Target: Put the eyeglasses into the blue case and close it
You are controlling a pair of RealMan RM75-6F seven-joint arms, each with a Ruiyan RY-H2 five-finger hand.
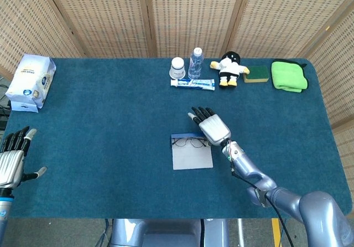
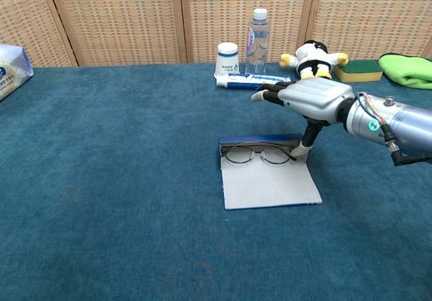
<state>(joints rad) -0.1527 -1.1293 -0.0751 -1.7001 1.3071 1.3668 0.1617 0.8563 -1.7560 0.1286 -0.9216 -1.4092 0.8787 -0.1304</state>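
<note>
The blue case (image 1: 191, 158) (image 2: 270, 186) lies open mid-table, its pale lid flat toward me and its blue tray at the far edge. The thin-framed eyeglasses (image 1: 189, 143) (image 2: 258, 156) lie along that far edge, against the tray. My right hand (image 1: 212, 128) (image 2: 309, 99) hovers over the case's far right corner, fingers spread and pointing away, its thumb reaching down to touch the glasses' right end. My left hand (image 1: 12, 159) hovers at the table's near left edge, fingers apart and holding nothing.
Along the far edge stand a paper cup (image 1: 177, 67), a water bottle (image 1: 195, 63), a toothpaste tube (image 1: 192, 83), a plush toy (image 1: 229, 68), a sponge (image 1: 256, 73) and a green cloth (image 1: 289, 75). A tissue pack (image 1: 30, 82) sits far left.
</note>
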